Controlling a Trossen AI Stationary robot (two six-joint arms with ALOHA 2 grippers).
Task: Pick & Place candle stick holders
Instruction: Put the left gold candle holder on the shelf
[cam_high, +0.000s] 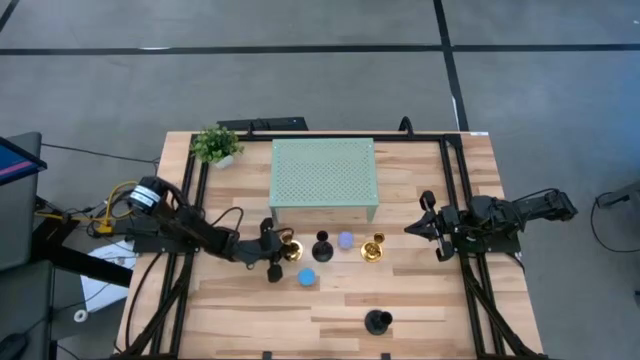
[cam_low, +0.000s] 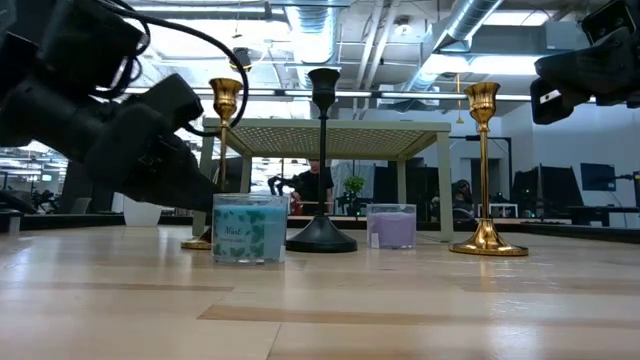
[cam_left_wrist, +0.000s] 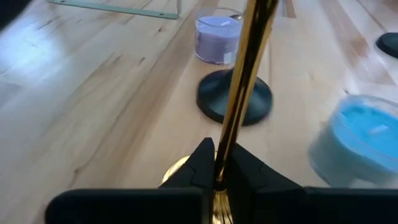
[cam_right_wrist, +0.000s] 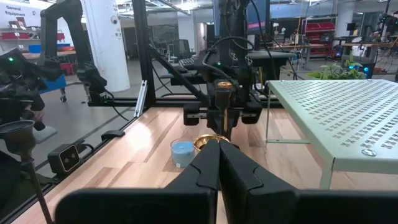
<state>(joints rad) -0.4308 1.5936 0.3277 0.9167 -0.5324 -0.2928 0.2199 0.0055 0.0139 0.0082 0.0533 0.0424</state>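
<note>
A shiny gold candle stick holder (cam_high: 291, 251) stands left of centre, and my left gripper (cam_left_wrist: 217, 167) is shut on its thin stem. To its right stand a black holder (cam_high: 322, 246), a lilac candle in a glass jar and a second gold holder (cam_high: 372, 250). The blue candle in a jar sits nearer the front, and another black holder (cam_high: 377, 321) stands close to the near edge. My right gripper (cam_right_wrist: 219, 154) hovers shut with nothing in it at the table's right side (cam_high: 413, 229). My left gripper pinches the gold holder's stem (cam_left_wrist: 225, 140) between its two fingers, low down, just above the round base (cam_left_wrist: 176, 172). The fingers come from the table's left, almost level and slanting slightly down, across the stem. The holder stands upright with its base (cam_low: 200, 243) on the table.
The mint-green perforated stand (cam_high: 323, 180) stands behind the row of holders, and a small potted plant (cam_high: 215, 145) sits at the far left corner. Black frame rails (cam_high: 457, 190) run along both sides. Bare wood (cam_high: 240, 320) lies toward the near edge.
</note>
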